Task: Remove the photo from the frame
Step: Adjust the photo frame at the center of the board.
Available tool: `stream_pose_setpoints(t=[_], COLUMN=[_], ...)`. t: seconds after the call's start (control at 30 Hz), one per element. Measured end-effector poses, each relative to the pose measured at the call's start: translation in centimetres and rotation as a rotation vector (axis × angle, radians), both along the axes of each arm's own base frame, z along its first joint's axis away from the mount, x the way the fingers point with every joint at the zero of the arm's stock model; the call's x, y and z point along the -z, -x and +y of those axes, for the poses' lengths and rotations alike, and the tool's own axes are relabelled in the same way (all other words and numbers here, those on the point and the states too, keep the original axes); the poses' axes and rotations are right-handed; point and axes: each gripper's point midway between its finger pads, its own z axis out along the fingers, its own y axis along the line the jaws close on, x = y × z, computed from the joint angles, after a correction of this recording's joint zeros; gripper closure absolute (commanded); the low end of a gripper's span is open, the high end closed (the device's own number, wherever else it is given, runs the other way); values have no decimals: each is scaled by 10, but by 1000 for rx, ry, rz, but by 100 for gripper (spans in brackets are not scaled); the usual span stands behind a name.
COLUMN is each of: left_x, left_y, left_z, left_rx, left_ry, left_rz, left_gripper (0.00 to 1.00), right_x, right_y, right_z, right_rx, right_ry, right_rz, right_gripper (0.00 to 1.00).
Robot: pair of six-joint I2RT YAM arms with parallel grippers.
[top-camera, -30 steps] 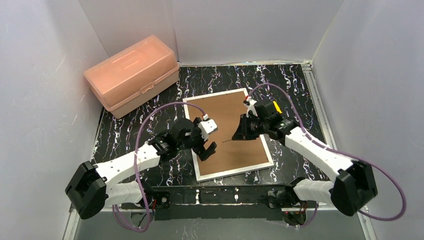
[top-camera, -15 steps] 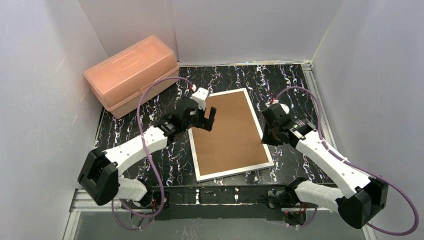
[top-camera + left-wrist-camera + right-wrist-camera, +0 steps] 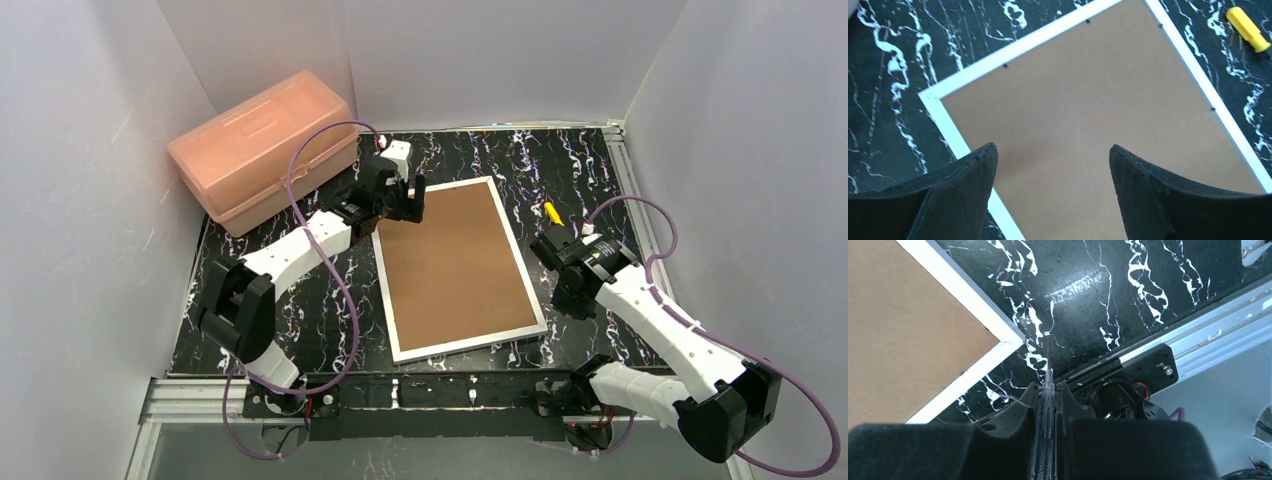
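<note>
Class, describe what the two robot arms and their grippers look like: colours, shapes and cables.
The left arm and right arm are white shells joined by bulky black joint housings. A purple cable loops along each: left cable, right cable. The left gripper and right gripper each have two wide, matt black, rough-textured fingers.

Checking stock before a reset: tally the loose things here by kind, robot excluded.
pink box: 1
frame: 1
small yellow piece: 1
thin metal-tipped tool: 1
Total: 4
</note>
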Motion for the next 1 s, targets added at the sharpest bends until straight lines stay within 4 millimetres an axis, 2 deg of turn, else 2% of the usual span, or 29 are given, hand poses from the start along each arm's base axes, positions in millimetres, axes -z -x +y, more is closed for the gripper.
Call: stream_pose_setpoints(t=[0.1,0.23,0.33,0.43,0.47,0.73,1.0], left_x=[2,16,26,32,33,44,85], left_y=[-16,-33,-43,-50,-53,-85,-109], left_z=[7,20,26,27,26,21,22], left_rx=[-26,-63,-81,-84,-85,-88,-104], left_ry=[3,-6,-14,-23,-23,-34,-85], left_rz=[14,57,90,116,121,154,243], left_gripper=[38,53,73,94,99,100,100], right_x=[4,23,33,35,35,35,43], right_y=[7,25,33,31,30,20,22], right_z=[-1,3,14,30,34,52,58], right_rx=[6,0,-17,-48,-56,-106,-124], right_ry=[1,-30,-91,-182,-210,-291,-322], right_rz=[30,125,169,154,142,105,116], right_gripper=[99,99,99,99,99,99,99])
